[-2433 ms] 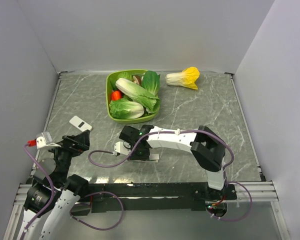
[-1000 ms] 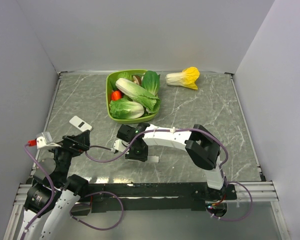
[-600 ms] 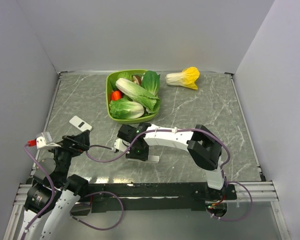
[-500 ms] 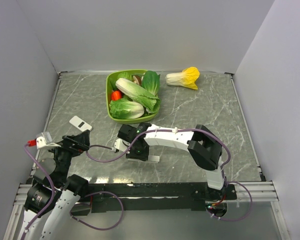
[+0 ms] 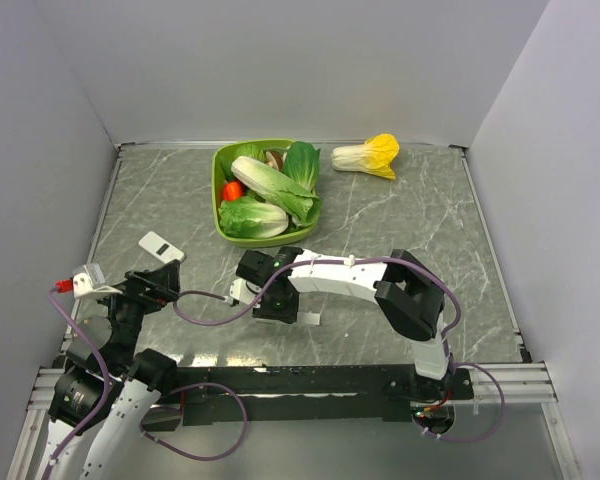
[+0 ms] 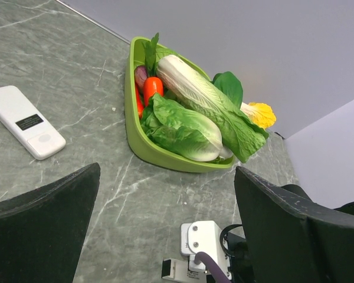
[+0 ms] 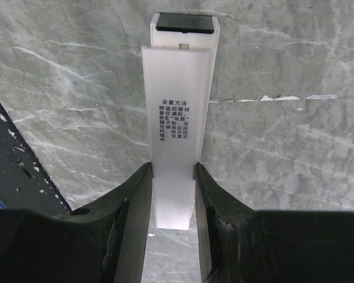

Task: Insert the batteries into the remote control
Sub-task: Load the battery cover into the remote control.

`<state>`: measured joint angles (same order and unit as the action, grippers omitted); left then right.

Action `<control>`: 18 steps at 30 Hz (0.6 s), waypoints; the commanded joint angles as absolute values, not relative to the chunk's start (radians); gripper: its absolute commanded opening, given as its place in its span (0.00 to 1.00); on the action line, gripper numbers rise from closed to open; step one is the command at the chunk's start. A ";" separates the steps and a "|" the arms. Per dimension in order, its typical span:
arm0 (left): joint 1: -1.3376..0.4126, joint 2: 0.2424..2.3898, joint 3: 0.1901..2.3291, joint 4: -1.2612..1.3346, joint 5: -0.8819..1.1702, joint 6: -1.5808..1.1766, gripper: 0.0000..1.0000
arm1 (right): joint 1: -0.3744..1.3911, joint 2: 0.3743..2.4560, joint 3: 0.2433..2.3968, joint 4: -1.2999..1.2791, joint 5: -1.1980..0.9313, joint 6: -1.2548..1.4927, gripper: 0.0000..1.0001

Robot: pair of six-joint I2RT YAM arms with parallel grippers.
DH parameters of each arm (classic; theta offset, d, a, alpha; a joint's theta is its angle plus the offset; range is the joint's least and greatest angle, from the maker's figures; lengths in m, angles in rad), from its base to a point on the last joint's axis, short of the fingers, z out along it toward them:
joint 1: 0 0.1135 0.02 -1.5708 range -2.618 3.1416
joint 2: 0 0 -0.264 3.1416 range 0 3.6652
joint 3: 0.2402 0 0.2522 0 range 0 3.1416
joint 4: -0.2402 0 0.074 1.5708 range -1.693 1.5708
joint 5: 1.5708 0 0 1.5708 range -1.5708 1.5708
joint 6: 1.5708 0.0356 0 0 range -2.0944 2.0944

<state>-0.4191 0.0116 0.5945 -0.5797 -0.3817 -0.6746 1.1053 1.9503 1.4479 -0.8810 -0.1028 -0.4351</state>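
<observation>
My right gripper is shut on the remote control, a slim white bar with printed text and a black section at its far end. It is held low over the marble table; I cannot tell whether it touches. From above, the right gripper is at the table's near middle, with the remote control poking out to its right. My left gripper stands open and empty at the near left, jaws wide apart. The batteries are out of view.
A green tray of leafy vegetables and a red one stands at the back middle, with a yellow-tipped cabbage to its right. A flat white device with a black label lies by the left gripper. Grey walls enclose the table.
The right gripper with the remote control has hardly moved. The left arm has not moved.
</observation>
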 commanded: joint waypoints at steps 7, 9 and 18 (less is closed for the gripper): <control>-0.413 0.023 0.592 -0.537 -0.371 -0.669 0.99 | 1.092 1.927 1.447 -0.876 -0.103 -0.426 0.30; -0.413 0.023 0.592 -0.537 -0.370 -0.669 0.99 | 1.094 1.925 1.451 -0.874 -0.109 -0.428 0.31; -0.413 0.023 0.592 -0.537 -0.368 -0.669 0.99 | 1.095 1.927 1.466 -0.881 -0.132 -0.442 0.32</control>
